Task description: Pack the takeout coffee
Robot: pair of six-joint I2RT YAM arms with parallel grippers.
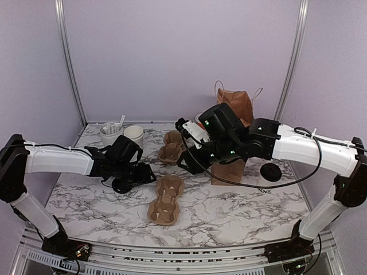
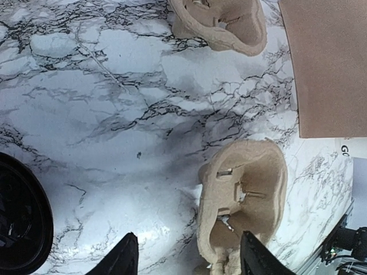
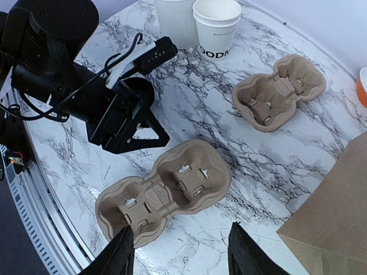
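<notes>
The coffee cup stands at the back of the tabletop, in the upper left part of the top view. It is white with dark letters low on its side. Its top is open, with no lid on it. Right beside it stands a taller ribbed white cup with white sticks poking out.

A white cup with a round black lid on it stands far over on the right, past the brown paper bag. These cups stand outside the bag, so I think the coffee is not packed yet.

Two brown cup trays lie in the middle. The near tray is low in the top view and the far tray is above it. Their holes are empty, ready for a cup, I guess.

The left arm reaches in low from the left. The left gripper points down at the tabletop just beside the near tray. Its fingers are spread apart and hold nothing. A round black thing lies close by, at the lower left of its view. It may be another lid, but I cannot tell.

The right arm bends in high from the right, in front of the bag. The right gripper looks down over the near tray, fingers apart, with nothing between them.
</notes>
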